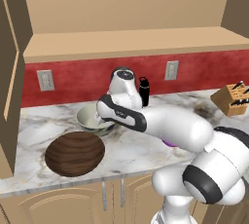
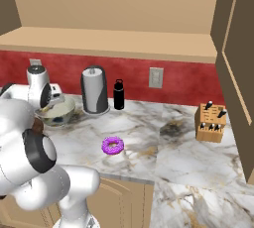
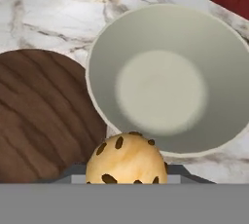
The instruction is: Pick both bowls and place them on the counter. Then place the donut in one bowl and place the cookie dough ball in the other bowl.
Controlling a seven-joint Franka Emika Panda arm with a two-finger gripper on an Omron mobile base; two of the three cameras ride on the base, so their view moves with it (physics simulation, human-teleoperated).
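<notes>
The marble tabletop point(image 1: 146, 150) is seen from both base views. The wooden bowl point(image 1: 75, 153) is seen whole in the left base view, at 7 o'clock from the ceramic bowl point(image 1: 93, 119) and just beside it; in the right base view only a dark sliver of it can be made out behind the arm. The ceramic bowl is partly covered by the arm in both base views, whereas in the hand view its cream inside point(image 3: 163, 79) is seen whole, with the wooden bowl point(image 3: 44, 116) at 8 o'clock, its rim appearing to touch.

The paper towel holder point(image 2: 95, 90) and the knife block point(image 2: 211, 122) are shown whole in the right base view. The donut point(image 2: 113, 145) lies in the open there, well apart from both bowls; in the left base view only a purple edge can be seen under the arm.

The cookie dough ball point(image 3: 126, 161) is held between the fingers of the end effector point(image 3: 126, 177), partly closed on it, over the near rim of the ceramic bowl. The fingertips are mostly hidden by the ball.
</notes>
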